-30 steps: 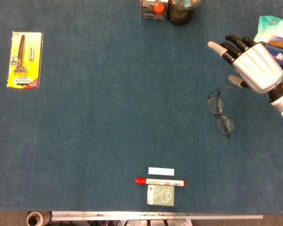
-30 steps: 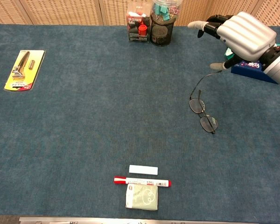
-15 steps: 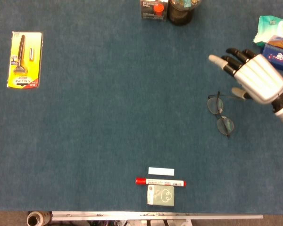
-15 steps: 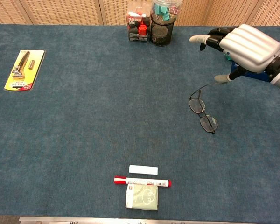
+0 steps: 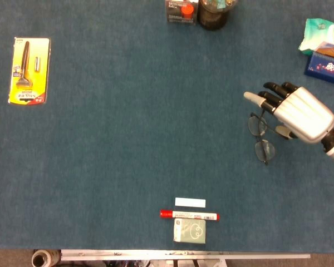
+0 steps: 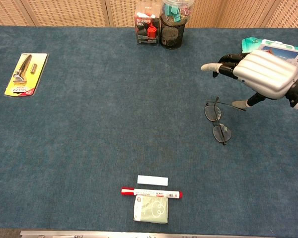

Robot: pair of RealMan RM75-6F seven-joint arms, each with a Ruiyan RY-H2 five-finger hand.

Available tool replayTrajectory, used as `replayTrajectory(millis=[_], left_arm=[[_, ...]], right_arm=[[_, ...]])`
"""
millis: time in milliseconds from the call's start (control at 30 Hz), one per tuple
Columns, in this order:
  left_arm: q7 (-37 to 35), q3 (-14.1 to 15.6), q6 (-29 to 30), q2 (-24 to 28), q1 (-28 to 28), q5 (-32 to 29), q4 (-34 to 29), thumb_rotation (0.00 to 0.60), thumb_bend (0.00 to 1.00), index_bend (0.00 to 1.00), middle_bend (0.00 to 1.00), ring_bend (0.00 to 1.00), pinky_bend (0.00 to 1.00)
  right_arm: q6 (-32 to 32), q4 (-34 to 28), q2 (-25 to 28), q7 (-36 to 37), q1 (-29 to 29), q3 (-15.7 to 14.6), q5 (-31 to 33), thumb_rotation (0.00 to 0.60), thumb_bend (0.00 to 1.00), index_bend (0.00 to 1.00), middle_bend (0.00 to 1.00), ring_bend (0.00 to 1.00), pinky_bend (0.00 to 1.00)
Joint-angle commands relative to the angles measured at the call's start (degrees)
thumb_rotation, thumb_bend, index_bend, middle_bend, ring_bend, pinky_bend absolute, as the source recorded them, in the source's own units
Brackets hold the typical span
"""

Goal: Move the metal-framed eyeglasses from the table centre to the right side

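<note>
Right hand (image 5: 298, 113): has dropped toward the glasses (image 5: 261, 138), now over their temple arm; fingers spread, grasping nothing. Glasses: flat on the cloth, right of the marker (image 5: 188, 214). Task: grasp and shift rightward outstanding.

Thin metal-framed eyeglasses (image 5: 261, 136), round lenses, one temple folded, the other partly folded, flat on blue table, right side

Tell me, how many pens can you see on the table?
1. A red marker pen lies near the front edge, between a white eraser and a small green pack. The mesh cup at the back may hide more.
</note>
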Motion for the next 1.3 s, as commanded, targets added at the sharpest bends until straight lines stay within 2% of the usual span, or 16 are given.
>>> replayTrajectory(millis=[33,533,967,1300], left_arm=[[0.0,0.0,0.0,0.0,0.0,0.0,0.0,0.600,0.27,0.50,0.45,0.35,0.44],[-0.1,0.0,0.1,0.0,0.0,0.0,0.0,0.600,0.27,0.50,0.45,0.35,0.44],[0.9,0.1,-0.3,-0.2,-0.2,0.0,0.0,0.600,0.27,0.50,0.45,0.35,0.44],[0.4,0.0,-0.4,-0.1,-0.1,-0.2,-0.1,0.600,0.27,0.50,0.45,0.35,0.44]], right_arm=[[-0.5,0.1,-0.1,-0.1,-0.2,-0.3,-0.1,0.600,0.00,0.14,0.33,0.21,0.40],[-3.0,3.2,-2.1,0.6,-0.8,-1.8,-0.3,0.600,0.00,0.14,0.33,0.21,0.40],[1.2,-2.1,1.9,-1.6,-1.5,0.0,-1.2,0.600,0.00,0.14,0.33,0.21,0.40],[-0.3,0.5,-1.1,-0.1,-0.7,0.5,-1.2,0.600,0.00,0.14,0.33,0.21,0.40]])
